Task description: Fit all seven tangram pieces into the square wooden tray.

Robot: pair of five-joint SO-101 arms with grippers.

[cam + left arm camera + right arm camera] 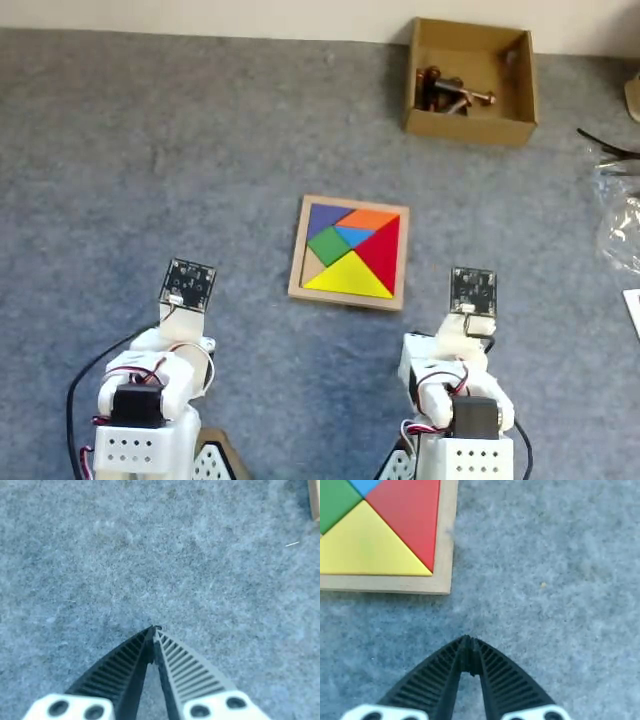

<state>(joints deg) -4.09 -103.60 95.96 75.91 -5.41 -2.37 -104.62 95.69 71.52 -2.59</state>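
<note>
Jaws pinched shut and empty on both arms: my left gripper (154,629) is over bare carpet (150,540) well left of the tray (448,530), which sits between the arms, just ahead-left of my right gripper (469,642), so right's nearer.

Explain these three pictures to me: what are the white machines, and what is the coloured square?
The white machines are two robot arms, the left arm and the right arm. One picture looks down from above; the other two come from a camera on each arm's wrist, looking along its jaws. Both pairs of jaws are shut and hold nothing. On the grey felt lies a square wooden tray holding coloured tangram pieces. Beyond it sits a cardboard box.
</note>
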